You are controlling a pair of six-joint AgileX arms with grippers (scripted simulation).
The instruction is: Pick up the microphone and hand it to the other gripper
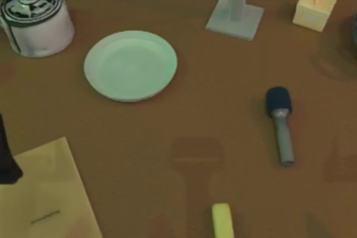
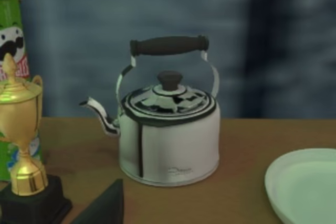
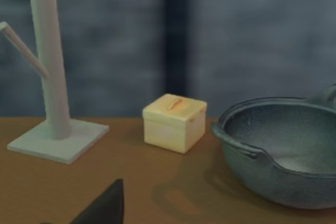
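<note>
While neither gripper's finger spacing can be told, the microphone [image 1: 280,124] lies untouched right of the plate [image 1: 130,65].

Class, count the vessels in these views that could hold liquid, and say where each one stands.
3. The kettle stands at the table's far left corner, the plate just right of it, and the pan at the far right beside the yellow box. Others may lie out of view.

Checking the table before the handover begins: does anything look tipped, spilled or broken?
Nothing stands out. The microphone lies flat on the table's right side, untouched, which is normal for it. The kettle, trophy, plate, wooden stand, yellow box and pan all sit upright and intact.
</note>
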